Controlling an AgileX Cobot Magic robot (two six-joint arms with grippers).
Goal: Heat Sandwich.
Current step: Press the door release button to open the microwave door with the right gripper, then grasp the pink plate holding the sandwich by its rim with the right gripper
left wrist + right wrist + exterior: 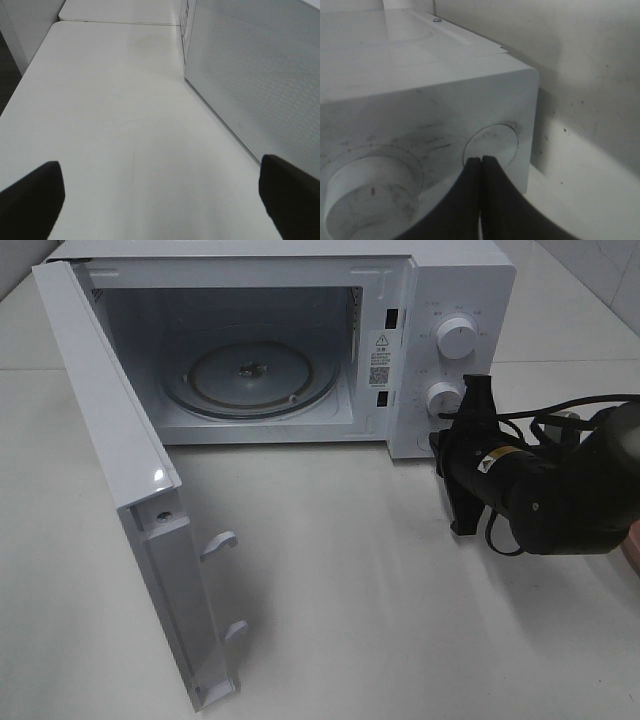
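The sandwich shows in none of the three views, so where it lies cannot be told. The white microwave [465, 285] meant to heat it stands at the far side of the pale desk [350, 590]. Its door [110, 440] is swung wide open toward the near left, and two latch hooks [220, 542] jut from the door's inner edge. Inside the lit cavity only the glass turntable [250, 375] is visible.

On the control panel at the right of the microwave are an upper knob [457, 338] and a lower knob [443, 398]. The right gripper [440, 443] reaches in from the right edge of the scene, turned on its side, with black cables [560, 420] looped over the arm behind it. In the right wrist view its fingers [470, 200] are pressed together and hold nothing. Their tips sit at the rim of the flat round button beside the lower knob [490, 145], near the panel's rounded corner.

The left gripper [160, 190] is out of the high camera's sight. Its own wrist view shows its dark fingers [30, 200] spread wide and low over bare desk [110, 100]. The perforated outer face of the open door [260, 85] is close alongside.
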